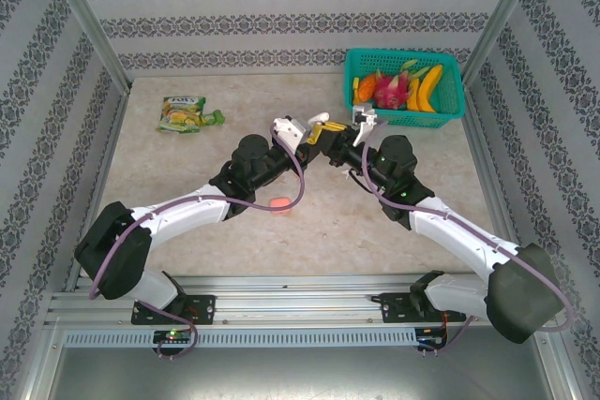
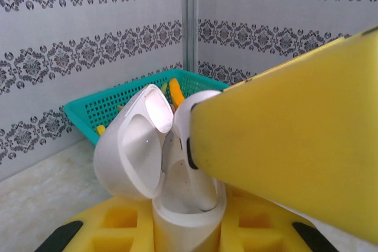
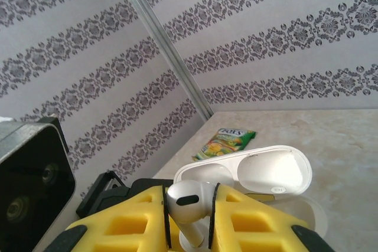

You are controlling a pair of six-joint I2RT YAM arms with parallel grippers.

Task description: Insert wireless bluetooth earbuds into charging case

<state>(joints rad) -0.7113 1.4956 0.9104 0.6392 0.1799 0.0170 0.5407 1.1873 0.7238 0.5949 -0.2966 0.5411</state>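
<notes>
Both arms meet at the centre of the top view, over the middle of the counter [image 1: 309, 231]. The left hand [image 2: 189, 228] is clamped on the white charging case [image 2: 177, 205], and its yellow pads hug the case body from both sides at the bottom of the left wrist frame. The case stands upright with its lid [image 2: 133, 151] swung open to the left.

Over to the right hand [image 3: 189, 219]: it is closed on a white earbud [image 3: 188, 200], pinched between two yellow pads at the lower centre of the right wrist frame, its rounded head poking up. In the left wrist view, one big yellow finger [image 2: 283, 163] of that hand comes in from the right. The earbud is right at the mouth of the open case. I can't tell whether it is touching the inside.

A small pink object [image 1: 278, 205] sits on the counter just below the left arm. A green snack packet [image 1: 186, 114] lies at upper left. A teal basket [image 1: 457, 91] of toy fruit is at upper right.
</notes>
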